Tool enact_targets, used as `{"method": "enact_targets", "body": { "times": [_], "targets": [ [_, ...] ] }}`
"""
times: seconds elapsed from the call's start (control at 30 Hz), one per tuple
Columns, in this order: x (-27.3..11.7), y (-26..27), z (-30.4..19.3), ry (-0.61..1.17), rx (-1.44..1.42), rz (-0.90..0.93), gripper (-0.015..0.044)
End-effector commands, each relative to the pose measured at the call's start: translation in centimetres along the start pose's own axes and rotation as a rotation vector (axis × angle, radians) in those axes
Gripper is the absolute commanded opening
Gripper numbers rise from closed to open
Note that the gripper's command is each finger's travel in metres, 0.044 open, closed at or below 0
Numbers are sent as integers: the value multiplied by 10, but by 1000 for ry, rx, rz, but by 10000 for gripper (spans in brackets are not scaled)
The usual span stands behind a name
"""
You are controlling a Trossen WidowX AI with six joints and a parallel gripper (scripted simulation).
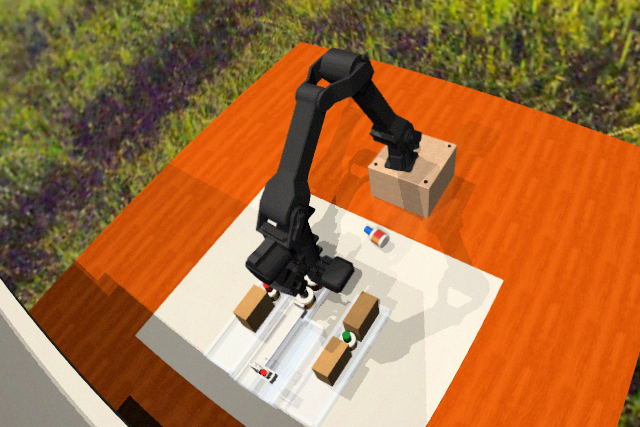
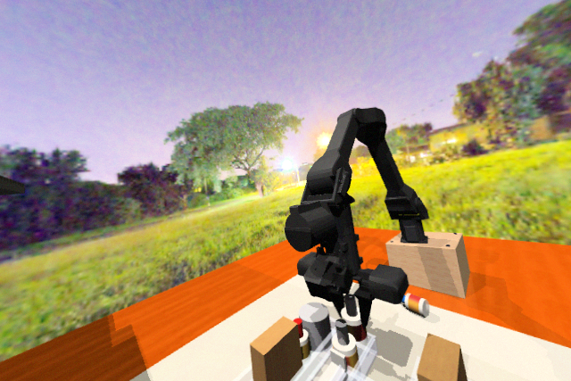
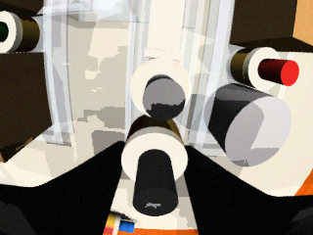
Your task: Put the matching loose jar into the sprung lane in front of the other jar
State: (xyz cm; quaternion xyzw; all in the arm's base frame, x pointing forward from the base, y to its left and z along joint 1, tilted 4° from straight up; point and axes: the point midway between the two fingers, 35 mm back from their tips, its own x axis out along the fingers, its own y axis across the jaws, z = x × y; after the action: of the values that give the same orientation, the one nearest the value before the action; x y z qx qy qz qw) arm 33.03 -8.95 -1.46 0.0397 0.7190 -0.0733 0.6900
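My gripper (image 1: pixel 313 288) (image 2: pixel 354 318) (image 3: pixel 155 149) is shut on a black-capped jar (image 2: pixel 351 306) (image 3: pixel 156 181) with a white shoulder and dark red label. The jar is upright at the lane's front end. A matching dark-capped jar (image 1: pixel 306 299) (image 2: pixel 343 343) (image 3: pixel 164 95) stands in the clear-walled lane (image 3: pixel 131 59) directly behind it, close to or touching it. The pale pusher (image 1: pixel 284 330) (image 3: pixel 165 29) lies behind that jar. The held jar's base and the low front stop are hidden, so I cannot tell whether it is on the lane floor.
A grey cylinder (image 2: pixel 315 321) (image 3: pixel 259 129) and a red-capped jar (image 1: pixel 267 287) (image 2: pixel 298 328) (image 3: pixel 255 69) stand beside the lane. A green-capped jar (image 1: pixel 348 339) stands between wooden blocks (image 1: pixel 360 314) (image 1: pixel 331 360) across from another block (image 1: pixel 253 308). A blue-capped jar (image 1: pixel 378 236) (image 2: pixel 416 305) lies near the base.
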Motion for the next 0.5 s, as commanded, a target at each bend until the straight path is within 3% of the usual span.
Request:
{"method": "enact_targets", "body": {
  "times": [0.0, 0.47],
  "targets": [
    [-3, -1, 9, -29, 5, -3, 0],
    [-3, -1, 11, -29, 5, -3, 0]
  ]
}}
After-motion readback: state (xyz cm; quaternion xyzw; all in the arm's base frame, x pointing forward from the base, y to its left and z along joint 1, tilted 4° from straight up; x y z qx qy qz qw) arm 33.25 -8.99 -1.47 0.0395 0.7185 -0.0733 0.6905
